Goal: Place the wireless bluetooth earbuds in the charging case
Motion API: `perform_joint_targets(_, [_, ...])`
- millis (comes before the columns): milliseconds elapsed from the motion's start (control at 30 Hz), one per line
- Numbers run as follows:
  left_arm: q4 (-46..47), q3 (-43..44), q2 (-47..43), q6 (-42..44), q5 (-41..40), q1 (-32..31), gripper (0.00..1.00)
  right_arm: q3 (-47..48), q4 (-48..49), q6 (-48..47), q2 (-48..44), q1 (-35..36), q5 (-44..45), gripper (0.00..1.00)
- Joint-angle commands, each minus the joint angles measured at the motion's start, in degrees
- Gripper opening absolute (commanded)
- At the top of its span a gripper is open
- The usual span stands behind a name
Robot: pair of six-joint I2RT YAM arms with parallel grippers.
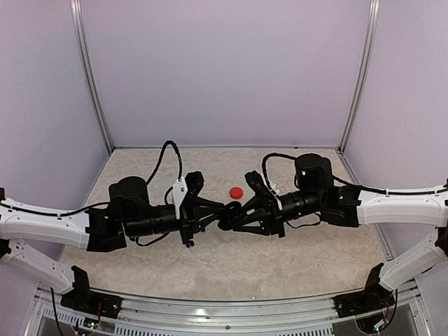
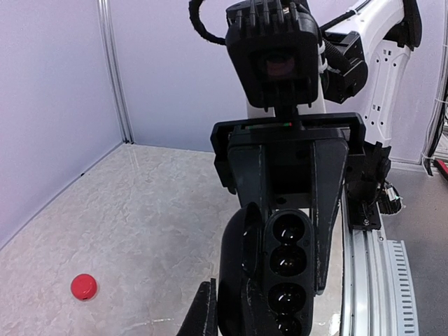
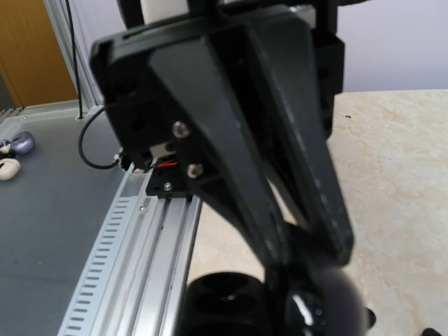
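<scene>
A black charging case point(image 2: 287, 269) hangs open in mid-air between both grippers, above the table's middle point(image 1: 227, 215). Its base shows a column of dark glossy wells, and I cannot tell whether earbuds sit in them. The lid point(image 2: 241, 259) stands open to the left of the base. My right gripper point(image 2: 288, 252) comes from the right side, its two fingers shut on the sides of the base. My left gripper point(image 2: 231, 316) comes from the left side, with one finger point(image 2: 203, 315) outside the lid and the jaws shut on the lid. In the right wrist view the case point(image 3: 224, 304) is a blurred dark shape at the bottom edge.
A small round red piece point(image 1: 236, 192) lies on the marbled table point(image 1: 210, 259) just behind the grippers, also seen low on the left point(image 2: 84, 286). A metal rail point(image 2: 364, 280) runs along the near table edge. Beyond it, a purple point(image 3: 21, 143) and a white point(image 3: 8, 168) pebble-like thing lie on the grey surface.
</scene>
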Motion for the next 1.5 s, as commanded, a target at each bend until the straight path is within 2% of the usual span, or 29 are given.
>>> perform_joint_targets(0, [1.98, -0.76, -1.98, -0.90, -0.31, 0.58, 0.07, -0.89, 2.03, 0.83, -1.69, 0.30, 0.48, 0.12])
perform_joint_targets(367, [3.36, -1.55, -2.57, -1.71, -0.30, 1.17, 0.04, -1.21, 2.90, 1.73, -1.81, -0.47, 0.22, 0.07])
perform_joint_targets(400, [3.38, -1.67, -2.66, -1.63, -0.40, 1.21, 0.07, -1.25, 3.03, 1.73, -1.80, -0.58, 0.22, 0.06])
perform_joint_targets(500, [3.30, -2.06, -2.74, -2.06, -1.71, 1.18, 0.34, -1.25, 3.47, 3.22, -1.73, -1.07, 0.30, 0.03])
perform_joint_targets(533, [3.22, -2.24, -2.84, -2.43, -2.28, 1.27, 0.41, -1.37, 3.64, 3.65, -1.64, -1.27, 0.24, 0.03])
perform_joint_targets(600, [2.88, -2.73, -3.37, -3.43, -3.25, 1.50, 0.48, -1.87, 4.43, 4.40, -1.71, -1.82, -0.07, 0.02])
perform_joint_targets(667, [2.50, -3.72, -4.37, -4.47, -4.63, 1.72, 0.51, -2.54, 5.28, 5.27, -1.81, -2.51, -0.33, 0.02])
perform_joint_targets(733, [1.67, -4.89, -5.64, -6.35, -6.54, 1.92, 0.52, -3.26, 6.45, 6.32, -1.89, -3.41, -0.73, 0.02])
perform_joint_targets(800, [-0.11, -5.99, -7.24, -8.22, -11.84, 2.03, 0.53, -3.77, 7.03, 7.05, -1.77, -4.45, -0.95, 0.02])
perform_joint_targets(933, [-8.16, -7.19, -8.61, -13.85, -19.09, 2.35, 0.53, -4.26, 7.76, 7.94, -1.20, -5.72, -1.97, 0.02])
perform_joint_targets(1067, [-14.42, -8.60, -8.23, -20.63, -21.61, 2.58, 0.49, -4.46, 8.12, 8.27, -0.72, -6.25, -2.79, 0.02])
perform_joint_targets(1233, [-18.12, -11.52, -6.39, -29.57, -21.90, 5.58, 0.41, -4.77, 8.50, 8.33, -0.57, -6.44, -3.83, 0.02])
perform_joint_targets(1467, [-16.27, -14.87, -2.80, -33.51, -17.41, 12.45, 0.38, -4.20, 7.67, 7.93, -0.58, -6.47, -5.54, 0.02])
